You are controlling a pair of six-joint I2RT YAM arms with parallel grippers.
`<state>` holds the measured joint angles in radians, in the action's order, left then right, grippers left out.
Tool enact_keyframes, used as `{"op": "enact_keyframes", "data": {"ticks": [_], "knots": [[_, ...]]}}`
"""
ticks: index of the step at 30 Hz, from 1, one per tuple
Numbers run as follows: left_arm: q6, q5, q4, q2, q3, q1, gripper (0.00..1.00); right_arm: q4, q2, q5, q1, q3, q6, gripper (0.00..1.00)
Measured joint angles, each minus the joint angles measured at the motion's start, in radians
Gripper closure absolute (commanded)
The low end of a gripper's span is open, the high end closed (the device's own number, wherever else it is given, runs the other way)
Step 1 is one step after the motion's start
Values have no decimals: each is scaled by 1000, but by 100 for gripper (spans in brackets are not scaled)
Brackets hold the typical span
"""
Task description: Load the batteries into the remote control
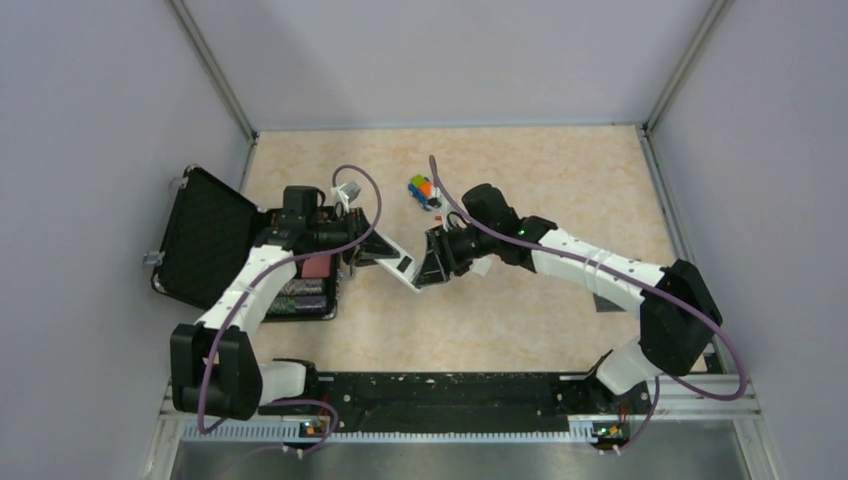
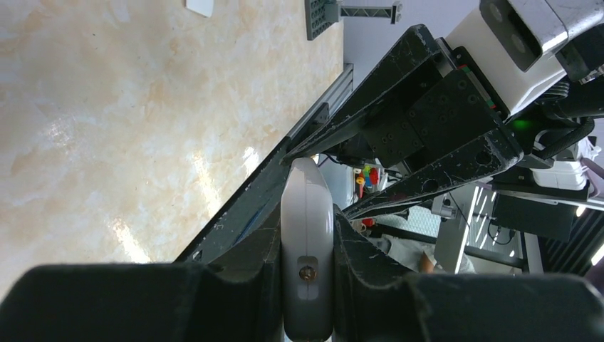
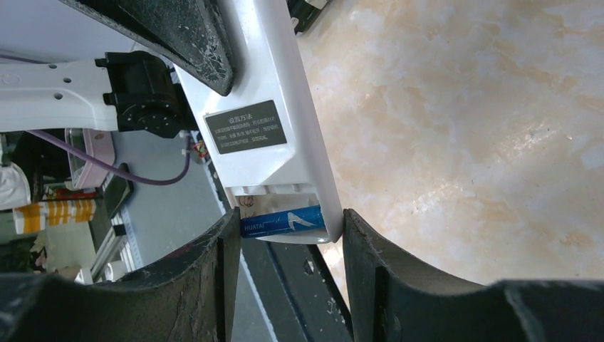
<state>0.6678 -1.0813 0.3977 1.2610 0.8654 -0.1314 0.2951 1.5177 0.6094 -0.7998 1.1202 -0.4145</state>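
My left pincer (image 2: 308,228) clenches the remote control (image 3: 265,78) mid-air. The blue battery (image 3: 281,222) lies in its bay, long axis spanning my right pincer (image 3: 290,216) finger to finger. Whether that pincer is gripping, I cannot tell.

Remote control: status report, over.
Left gripper shut on remote control. Right gripper straddles its open end, grip unclear. Blue battery seated there. Nothing blocking.

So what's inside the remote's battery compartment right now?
One blue battery lies in the open bay at the end of the remote control, between the fingers of the right gripper. The strip beside it looks bare; anything deeper is hidden by the casing.
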Motion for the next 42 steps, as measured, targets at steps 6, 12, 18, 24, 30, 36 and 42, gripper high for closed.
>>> {"op": "enact_keyframes", "data": {"ticks": [6,12,18,24,30,36,42], "knots": [[36,0,-29,-10,-3,3,100,-65,-25,-8,4,-37,-43,79],[72,-2,-61,-14,-4,4,100,-117,-50,-15,10,-68,-53,81],[95,0,-84,-39,-7,9,100,-151,-51,9,19,-74,-49,81],[108,-8,-109,-51,-9,10,100,-179,-63,18,19,-89,-28,78],[129,-28,-154,-74,-9,10,100,-203,-85,21,19,-94,-15,71],[142,-30,-171,-87,-9,11,100,-219,-97,21,19,-100,-12,53],[150,-31,-179,-88,-9,11,100,-247,-98,31,25,-113,-22,48]]}}
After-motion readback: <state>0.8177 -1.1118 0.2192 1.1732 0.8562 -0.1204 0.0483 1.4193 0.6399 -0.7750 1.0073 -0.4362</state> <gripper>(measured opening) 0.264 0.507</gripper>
